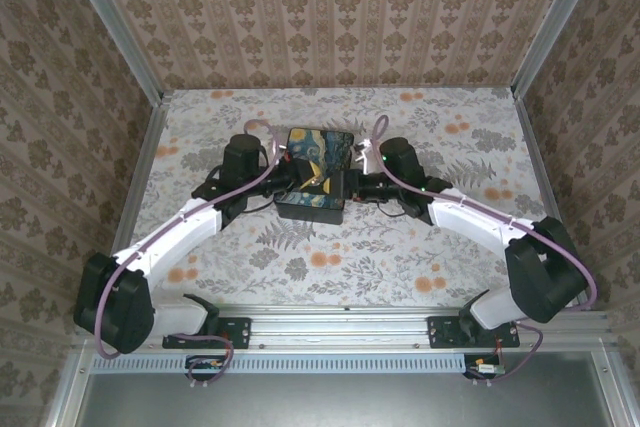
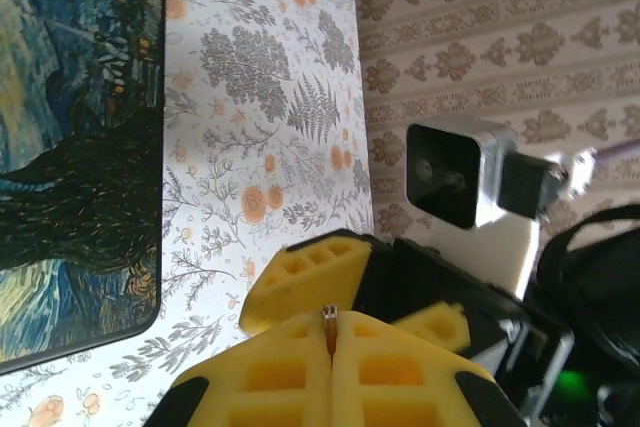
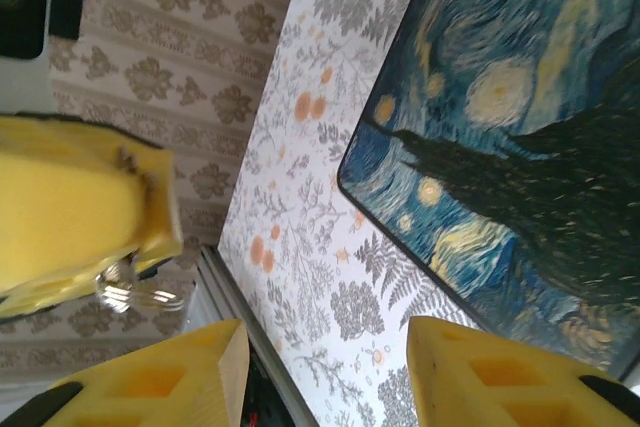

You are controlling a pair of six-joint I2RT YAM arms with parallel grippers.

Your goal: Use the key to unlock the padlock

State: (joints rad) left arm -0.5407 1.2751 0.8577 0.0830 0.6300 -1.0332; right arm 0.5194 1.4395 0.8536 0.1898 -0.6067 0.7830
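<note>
Worktop (image 1: 400, 247): pale sheet printed with grey ferns and orange flowers, enclosed by damask-papered walls.
Left arm (image 1: 180, 232): white and black, reaching in from 8 o'clock toward the middle of the worktop.
Right arm (image 1: 480, 222): white and black, reaching in from 4 o'clock, meeting the left arm over the near half of the box.
Box (image 1: 315, 172): black, at the centre of the worktop, lid printed with a swirling blue-and-yellow night-sky painting.
Right gripper (image 3: 328, 337): released, its two yellow fingers standing well apart with bare worktop between them; the box lid lies toward 2 o'clock in its wrist view.
Left gripper (image 2: 332, 339): clenched, yellow fingers pressed flat together, grasping the key; a yellow finger of the right gripper sits just beyond its tips, toward 11 o'clock.
Metal loop (image 3: 135, 292): small and silvery, hanging at 6 o'clock under the left gripper's yellow finger; what it belongs to cannot be told.
Key (image 2: 329, 315): thin dark metal tip poking out at 12 o'clock from the seam between the left gripper's fingers, held above the worktop.
</note>
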